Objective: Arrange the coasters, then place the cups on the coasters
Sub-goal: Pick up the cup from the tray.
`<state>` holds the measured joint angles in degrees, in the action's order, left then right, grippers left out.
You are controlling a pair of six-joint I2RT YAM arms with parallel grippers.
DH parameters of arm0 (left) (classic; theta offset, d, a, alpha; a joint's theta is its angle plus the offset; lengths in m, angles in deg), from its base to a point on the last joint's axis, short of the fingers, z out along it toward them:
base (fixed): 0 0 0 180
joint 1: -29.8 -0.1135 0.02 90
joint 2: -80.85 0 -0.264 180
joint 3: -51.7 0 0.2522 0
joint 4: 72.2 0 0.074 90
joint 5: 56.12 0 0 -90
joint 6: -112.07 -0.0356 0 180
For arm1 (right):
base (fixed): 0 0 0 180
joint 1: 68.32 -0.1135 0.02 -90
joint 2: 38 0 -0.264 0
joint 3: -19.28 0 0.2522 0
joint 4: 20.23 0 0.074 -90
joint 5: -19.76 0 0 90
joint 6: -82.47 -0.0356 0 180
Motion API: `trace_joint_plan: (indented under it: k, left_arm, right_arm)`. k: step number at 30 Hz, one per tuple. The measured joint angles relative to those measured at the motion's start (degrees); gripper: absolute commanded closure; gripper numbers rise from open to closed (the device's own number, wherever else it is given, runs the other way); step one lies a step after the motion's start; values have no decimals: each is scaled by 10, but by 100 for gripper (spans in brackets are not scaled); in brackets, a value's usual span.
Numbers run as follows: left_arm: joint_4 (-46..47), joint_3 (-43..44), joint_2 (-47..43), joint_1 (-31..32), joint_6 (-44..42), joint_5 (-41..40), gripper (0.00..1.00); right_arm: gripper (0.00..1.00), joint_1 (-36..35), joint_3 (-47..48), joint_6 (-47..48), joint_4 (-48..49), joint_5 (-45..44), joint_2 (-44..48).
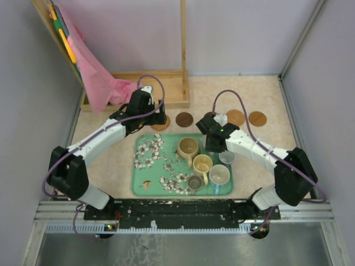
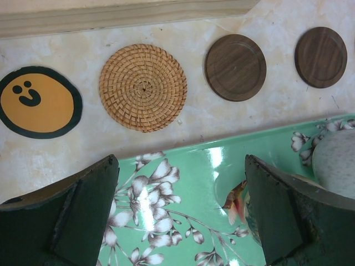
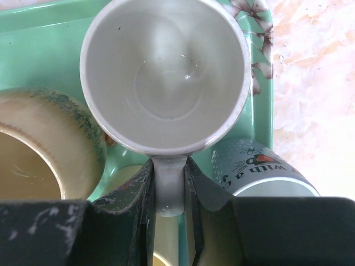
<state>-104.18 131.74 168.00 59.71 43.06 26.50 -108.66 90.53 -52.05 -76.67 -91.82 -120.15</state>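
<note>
The right jaws are pinched narrow on the thin handle of the white cup, which sits in the 2 o'clock corner of the green tray. That slim hold is my worry: lifted by the handle alone, the cup could swing or twist in the grip. It is crowded too, with the tan cup just beside it at 9 o'clock and a printed grey cup near at 4 o'clock. A sideways pull might knock either, or catch the tray's rim. The left jaws gape wide, holding nothing, over the tray's 12 o'clock edge. The tray also carries a yellow cup, a small dark cup and a pale cup; all look empty. The coasters lie in a row on the table at 12 o'clock from the tray, and those I can see are bare.
</note>
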Motion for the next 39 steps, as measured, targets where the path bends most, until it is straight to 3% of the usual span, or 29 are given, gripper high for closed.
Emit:
trace_joint_plan:
  k: [25, 39]
  left_arm:
    - [0, 0, 0, 0, 0, 0, 0]
    - [0, 0, 0, 0, 0, 1, 0]
  right_arm:
    - [100, 16, 26, 57, 3, -62, 69]
    - [100, 219, -16, 200, 131, -28, 135]
